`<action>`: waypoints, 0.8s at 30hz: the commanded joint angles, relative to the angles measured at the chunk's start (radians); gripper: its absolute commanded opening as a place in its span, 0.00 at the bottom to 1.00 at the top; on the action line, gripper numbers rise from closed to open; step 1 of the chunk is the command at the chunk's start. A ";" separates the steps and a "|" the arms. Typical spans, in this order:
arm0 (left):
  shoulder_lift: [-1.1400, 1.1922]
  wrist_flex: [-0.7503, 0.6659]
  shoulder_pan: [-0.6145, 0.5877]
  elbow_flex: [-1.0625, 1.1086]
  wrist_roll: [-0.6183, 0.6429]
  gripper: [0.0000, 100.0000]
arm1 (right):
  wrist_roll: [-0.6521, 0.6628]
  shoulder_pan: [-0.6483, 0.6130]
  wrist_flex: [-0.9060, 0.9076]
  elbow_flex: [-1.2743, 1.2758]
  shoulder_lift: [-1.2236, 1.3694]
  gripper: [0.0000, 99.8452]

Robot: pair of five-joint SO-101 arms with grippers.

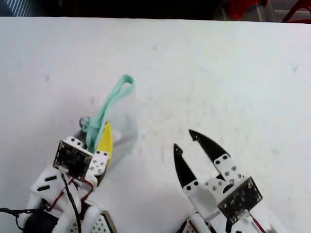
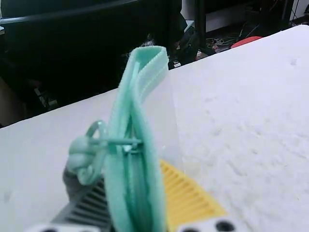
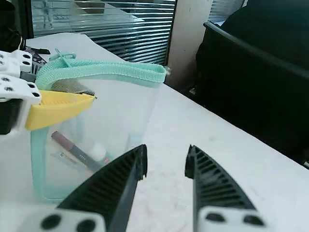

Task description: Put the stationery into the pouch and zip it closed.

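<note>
Since the left gripper pinches the pouch upright, its zipper likely awaits closing. At four o'clock, the right gripper gapes, empty.

- Table blazing white all around the pouch, evenly lit and nearly washed out.
- Shadows beside the pouch are soft and faint (hardly a grey smudge).
- Behind the pouch, daylight comes through window blinds.
- From the left wrist, the room beyond the pouch sits dark.
</note>
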 commanded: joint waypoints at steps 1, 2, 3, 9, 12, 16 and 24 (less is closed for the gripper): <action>0.002 -0.020 0.114 -0.008 -0.048 0.02 | 0.008 0.004 -0.027 -0.143 0.196 0.13; 0.002 -0.008 0.156 -0.008 -0.074 0.02 | 0.006 0.002 -0.018 -0.199 0.272 0.13; 0.002 0.003 0.188 -0.008 -0.092 0.02 | 0.005 -0.001 0.002 -0.265 0.352 0.13; 0.004 -0.017 0.216 0.040 -0.112 0.02 | 0.005 -0.073 0.269 -0.718 0.742 0.13; 0.004 -0.046 0.216 0.058 -0.112 0.02 | 0.005 -0.216 0.374 -0.916 0.843 0.13; 0.004 -0.048 0.216 0.052 -0.112 0.02 | 0.012 -0.384 0.367 -0.973 0.862 0.23; 0.004 -0.035 0.217 0.049 -0.112 0.02 | 0.025 -0.495 0.361 -0.965 0.877 0.28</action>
